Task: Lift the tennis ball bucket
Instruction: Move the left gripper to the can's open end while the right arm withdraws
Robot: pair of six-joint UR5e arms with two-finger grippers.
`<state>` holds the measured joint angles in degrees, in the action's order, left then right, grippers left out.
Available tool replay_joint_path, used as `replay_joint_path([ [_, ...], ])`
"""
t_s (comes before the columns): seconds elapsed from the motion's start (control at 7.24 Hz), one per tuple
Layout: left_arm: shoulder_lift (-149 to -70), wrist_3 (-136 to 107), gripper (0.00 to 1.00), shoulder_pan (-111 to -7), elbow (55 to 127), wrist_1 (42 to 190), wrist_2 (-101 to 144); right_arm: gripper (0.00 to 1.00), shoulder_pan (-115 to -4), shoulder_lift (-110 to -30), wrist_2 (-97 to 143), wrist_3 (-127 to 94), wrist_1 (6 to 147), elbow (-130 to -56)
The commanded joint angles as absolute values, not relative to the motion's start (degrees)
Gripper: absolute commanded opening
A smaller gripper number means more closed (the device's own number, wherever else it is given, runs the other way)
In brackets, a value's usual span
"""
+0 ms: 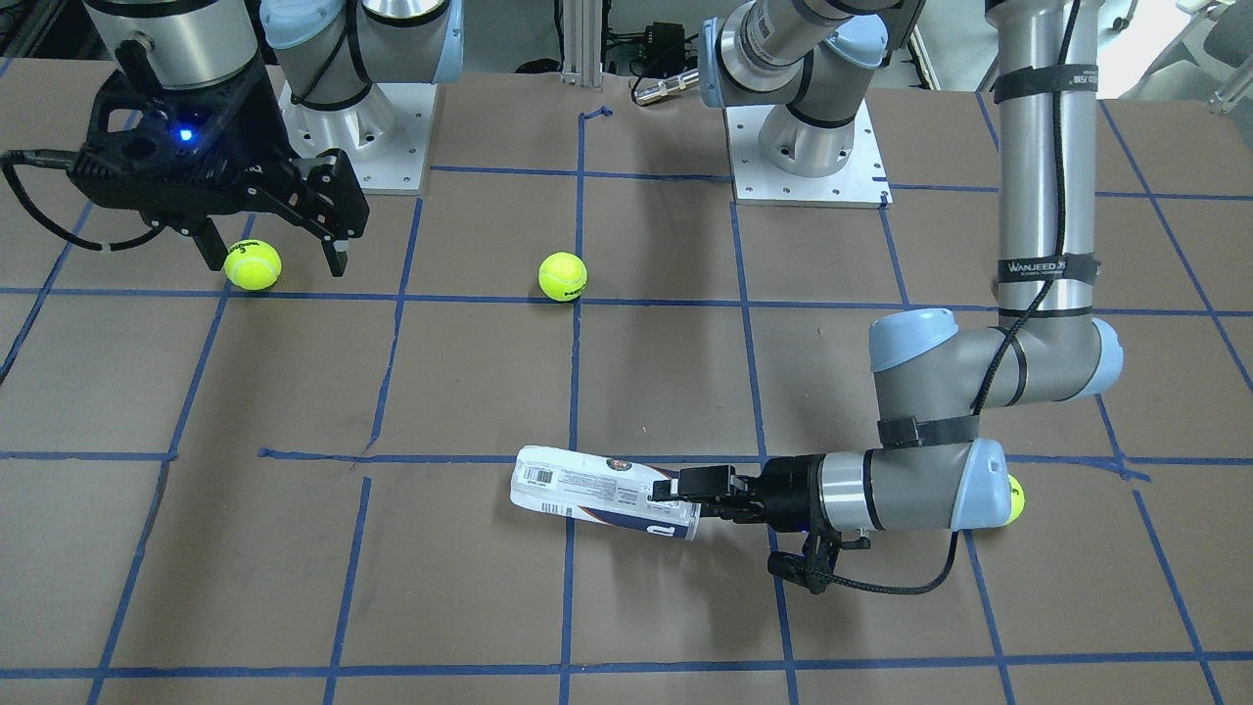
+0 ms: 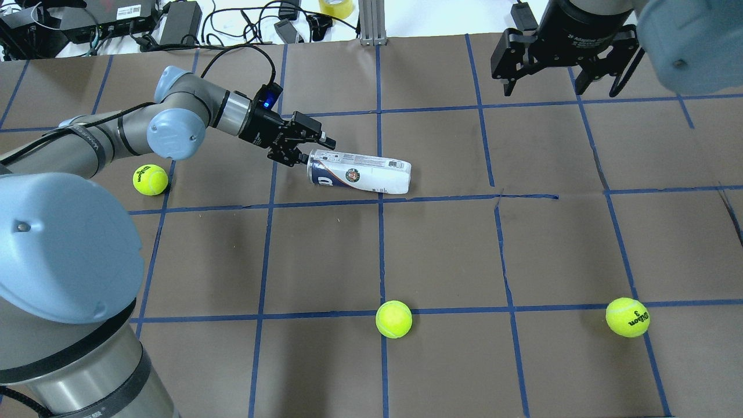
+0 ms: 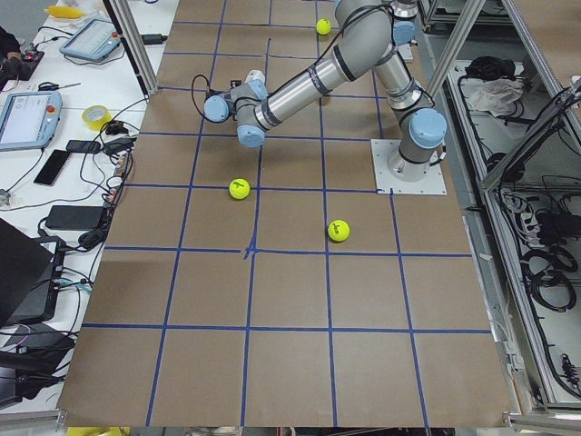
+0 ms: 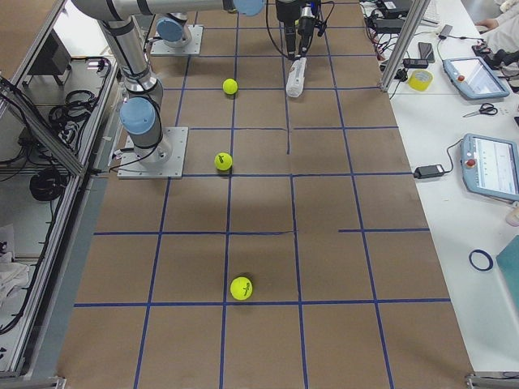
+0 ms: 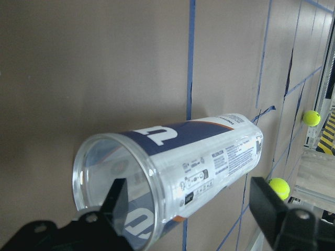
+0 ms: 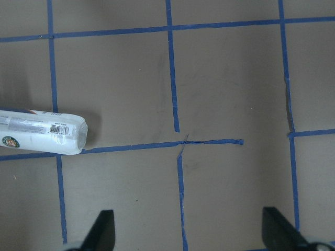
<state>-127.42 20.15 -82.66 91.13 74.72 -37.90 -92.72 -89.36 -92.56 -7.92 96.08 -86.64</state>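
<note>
The tennis ball bucket (image 2: 363, 174) lies on its side on the brown table, its open mouth toward my left gripper (image 2: 307, 154). It is a clear can with a white and navy label and a barcode (image 1: 597, 494). In the left wrist view the bucket (image 5: 209, 162) fills the middle. My left gripper (image 5: 191, 204) is open, with one finger inside the mouth and the other outside the wall. The jaws are not closed on the rim. My right gripper (image 2: 557, 87) is open and empty, far from the bucket and high over the table's far right. The bucket's closed end shows in the right wrist view (image 6: 42, 138).
Three yellow-green tennis balls lie loose on the table: one by my left elbow (image 2: 150, 179), one near the middle front (image 2: 393, 319), one at the right (image 2: 627, 317). Blue tape lines grid the table. Cables and devices lie along the far edge (image 2: 174, 17).
</note>
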Motion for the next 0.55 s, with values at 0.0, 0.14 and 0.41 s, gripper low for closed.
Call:
replay_joint_path([
  [0.0,-128.0,19.8,0.35,-82.6,91.1,74.7,-36.7,1.00,-92.6,-89.6,-93.0,-10.5,94.8,-88.1],
  [0.14,-127.4,18.2,0.11,-82.6,91.1,74.7,-36.7,1.00,-92.6,-89.7,-93.1,-10.5,94.8,-88.4],
  [0.41,-125.5,13.5,0.00,-82.7,90.7,74.4,-36.8,1.00,-92.5,-89.7,-92.9,-10.5,94.2,-88.4],
])
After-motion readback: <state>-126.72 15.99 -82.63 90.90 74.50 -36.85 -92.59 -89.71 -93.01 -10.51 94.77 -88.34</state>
